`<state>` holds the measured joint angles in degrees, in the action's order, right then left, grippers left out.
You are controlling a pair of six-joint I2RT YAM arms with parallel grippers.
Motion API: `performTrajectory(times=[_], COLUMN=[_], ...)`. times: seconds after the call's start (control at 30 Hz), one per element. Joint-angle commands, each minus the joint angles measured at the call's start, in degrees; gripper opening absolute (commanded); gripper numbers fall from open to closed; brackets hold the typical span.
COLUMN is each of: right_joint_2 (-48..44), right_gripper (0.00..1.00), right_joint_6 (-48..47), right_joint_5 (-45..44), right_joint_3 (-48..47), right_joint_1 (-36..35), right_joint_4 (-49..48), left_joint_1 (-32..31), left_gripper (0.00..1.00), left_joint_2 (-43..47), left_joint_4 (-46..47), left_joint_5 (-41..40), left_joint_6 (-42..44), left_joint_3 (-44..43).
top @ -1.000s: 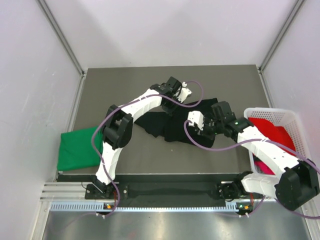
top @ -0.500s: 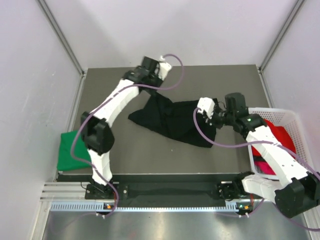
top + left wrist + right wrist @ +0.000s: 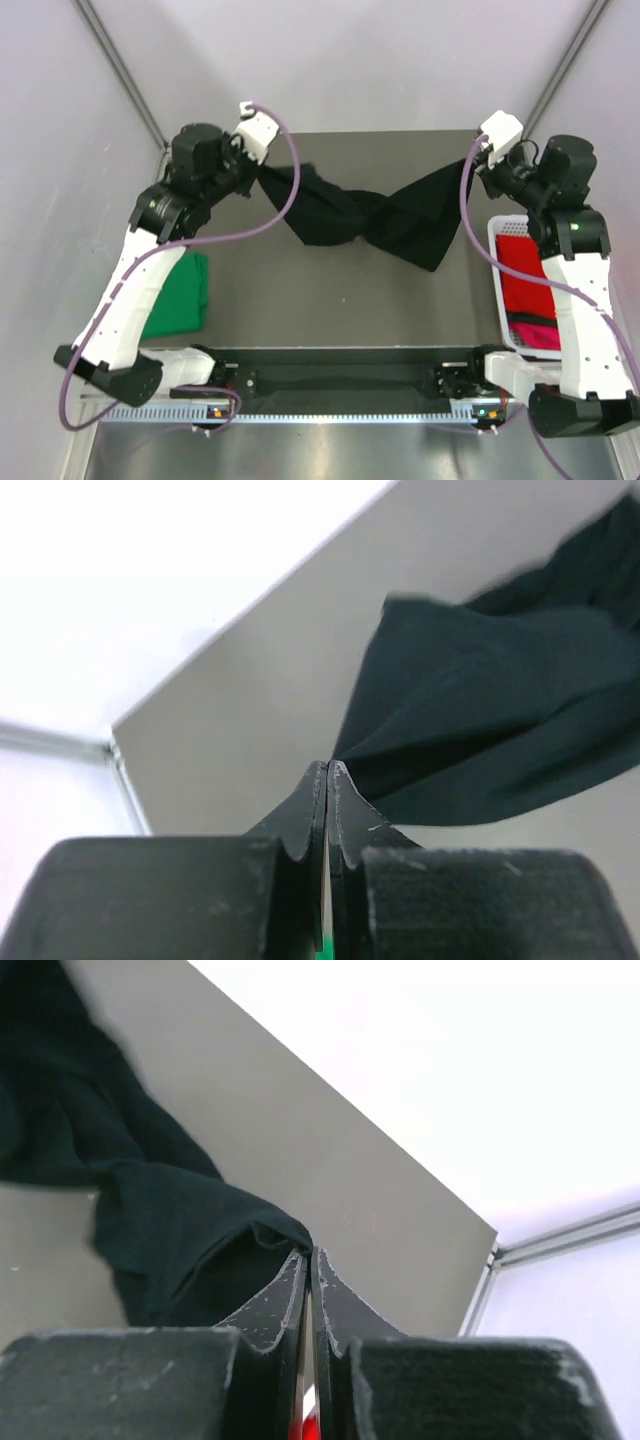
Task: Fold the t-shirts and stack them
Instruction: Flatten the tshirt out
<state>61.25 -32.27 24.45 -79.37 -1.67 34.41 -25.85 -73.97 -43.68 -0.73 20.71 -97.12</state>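
A black t-shirt (image 3: 400, 222) hangs stretched above the table between both grippers, twisted once near its middle. My left gripper (image 3: 256, 170) is shut on its left end, and the cloth (image 3: 480, 720) leaves the fingertips (image 3: 328, 770) to the right. My right gripper (image 3: 478, 170) is shut on the right end, with cloth (image 3: 150, 1230) bunched at the tips (image 3: 307, 1253). A folded green t-shirt (image 3: 178, 296) lies at the table's left edge, partly under the left arm. A red t-shirt (image 3: 525, 282) and a pink one (image 3: 536, 335) lie in the basket.
The white mesh basket (image 3: 497, 228) stands at the table's right edge, under the right arm. The grey table (image 3: 330, 300) is walled by pale panels at the back and both sides. Purple cables loop off both arms.
Both arms have risen and swung apart toward the back corners. The black t-shirt went from a heap on the table to a taut, twisted span between the grippers.
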Motion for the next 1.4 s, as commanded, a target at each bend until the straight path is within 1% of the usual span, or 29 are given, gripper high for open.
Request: performTrajectory(times=[0.0,0.03,0.1,0.17,0.2,0.23,0.3,0.33,0.37,0.4,0.43,0.47,0.5,0.53,0.57,0.6,0.63,0.67,0.7,0.77,0.8,0.83,0.9,0.97,1.07,1.13,1.27,1.3,1.37], right_joint_2=[-2.4,-4.0,-5.5,-5.9,-5.9,-4.8,-3.9,-3.2,-3.2,-2.9,-2.7,-2.5,-2.5,-2.1,-2.1,-2.1,-2.2,-2.3,-2.5,-2.5,-2.5,-2.2,-1.9,-1.8,-2.1,-2.2,-2.3,-2.3,-2.4], right_gripper=[0.00,0.00,0.00,0.00,0.00,0.00,0.00,0.00,0.00,0.00,0.00,0.00,0.00,0.00,0.00,0.00,0.00,0.00,0.00,0.00,0.00,0.00,0.00,0.00,0.00,0.00,0.00,0.00,0.00], right_joint_6=[2.5,2.2,2.3,2.5,2.5,2.6,2.8,3.4,3.5,4.0,4.2,4.6,4.8,5.1,5.4,5.9,6.0,6.1,5.8,5.0,4.8,4.3,4.1,4.3,4.7,4.7,4.1,3.7,3.2], right_joint_5=[1.2,0.4,-2.5,-4.6,-4.9,-5.5,-4.8,-4.1,-2.2,-1.4,-0.8,-0.3,0.0,0.3,1.1,1.4,1.6,2.0,2.0,1.0,0.9,0.7,0.8,1.3,1.3,1.4,1.0,0.9,0.3], right_joint_3=[-1.6,-1.1,1.2,4.4,5.4,6.7,10.0,11.1,13.2,13.9,14.4,14.9,15.5,15.7,15.8,16.4,16.8,17.1,17.8,19.4,20.0,20.6,21.9,22.9,24.2,24.7,25.8,25.8,25.8], right_joint_1=[0.4,0.5,0.9,1.0,1.0,1.0,1.1,1.1,1.1,1.1,1.1,1.1,1.1,1.1,1.1,1.1,1.1,1.1,1.0,1.0,1.1,1.1,1.1,1.1,1.1,1.1,1.1,1.1,1.1], right_joint_4=[4.5,4.3,3.6,3.7,3.7,3.8,4.1,4.2,4.0,3.9,3.6,3.6,3.3,3.4,3.3,2.9,2.8,2.8,2.9,2.9,3.0,3.2,3.2,3.1,2.2,1.7,1.5,1.6,1.5], left_joint_1=[2.1,3.5,5.0,8.1,8.1,8.8,9.1,9.1,9.1,9.1,9.1,9.1,8.8,8.6,8.2,6.7,5.8,4.8,3.5,-1.6,-5.3,-6.8,-8.9,-10.8,-13.1,-14.3,-18.3,-20.3,-22.2], left_gripper=[0.00,0.00,0.00,0.00,0.00,0.00,0.00,0.05,0.17,0.45,0.51,0.54,0.59,0.59,0.59,0.59,0.58,0.58,0.56,0.56,0.56,0.57,0.63,0.63,0.60,0.53,0.43,0.42,0.40], left_joint_2=[4.5,5.9,10.7,15.3,16.3,17.1,17.6,17.2,16.3,16.1,15.8,15.2,14.4,13.3,9.7,7.2,4.7,-0.2,-2.2,-6.4,-7.6,-8.6,-13.0,-17.9,-23.0,-25.7,-31.7,-32.5,-35.3], left_joint_4=[-1.5,-1.5,-0.7,1.7,2.0,2.2,1.8,0.8,0.1,0.2,0.7,1.7,2.5,2.5,2.0,1.2,-0.9,-2.1,-3.0,-1.8,-0.5,0.9,2.4,1.8,1.6,-0.4,-1.8,-2.1,-3.5], left_joint_5=[-1.8,-2.1,-3.3,-5.6,-5.6,-7.5,-8.1,-6.7,-5.8,-4.6,-3.2,0.4,3.3,5.6,7.4,10.0,11.4,12.5,13.6,12.8,11.1,10.1,10.0,9.9,7.9,7.9,6.5,5.5,3.5], left_joint_6=[2.7,3.2,4.6,6.6,7.1,7.3,7.6,7.5,6.1,5.8,5.7,5.2,4.8,4.1,3.5,1.9,1.6,1.4,1.1,0.7,0.6,0.4,-0.8,-1.6,-3.1,-4.0,-4.5,-4.6,-5.0], left_joint_3=[7.1,10.5,14.3,25.3,25.4,30.9,35.1,36.5,36.3,35.3,34.6,33.8,31.6,30.2,28.6,25.2,23.7,22.5,21.7,22.3,22.9,24.2,24.0,22.0,19.1,15.7,12.8,11.8,10.4])
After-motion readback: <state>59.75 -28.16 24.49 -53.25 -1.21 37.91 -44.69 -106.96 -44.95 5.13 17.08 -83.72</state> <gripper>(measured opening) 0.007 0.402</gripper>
